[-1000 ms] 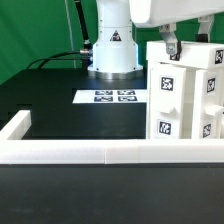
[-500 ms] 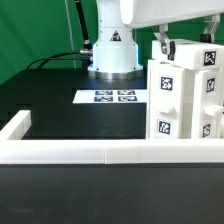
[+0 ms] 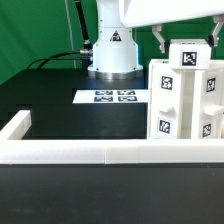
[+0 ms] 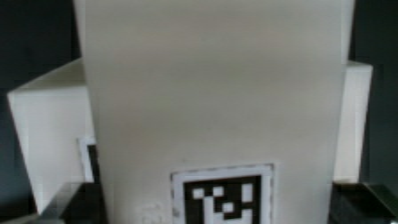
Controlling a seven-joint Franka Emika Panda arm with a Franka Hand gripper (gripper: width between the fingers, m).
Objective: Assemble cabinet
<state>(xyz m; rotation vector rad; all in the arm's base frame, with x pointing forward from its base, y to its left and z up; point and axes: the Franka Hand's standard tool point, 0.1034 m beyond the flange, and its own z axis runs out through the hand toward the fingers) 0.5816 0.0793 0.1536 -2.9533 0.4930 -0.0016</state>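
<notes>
The white cabinet body (image 3: pixel 178 110) stands at the exterior view's right, upright, with square tags on its front. A white cabinet top block (image 3: pixel 188 58) with a tag sits on top of it. My gripper (image 3: pixel 188 42) comes down from above and straddles this block, one finger (image 3: pixel 160 40) on each side, shut on it. In the wrist view the block (image 4: pixel 214 100) fills the picture between the dark fingertips (image 4: pixel 64 200), its tag facing the camera. The cabinet's lower parts are partly hidden by the rail.
A low white border rail (image 3: pixel 70 152) runs along the front and the exterior view's left. The marker board (image 3: pixel 112 97) lies flat on the black table before the robot base (image 3: pixel 112 50). A green curtain hangs behind.
My gripper has turned about the vertical with the top block in it: the block's tag has swung from the side round to the front, and both fingers now show either side.
</notes>
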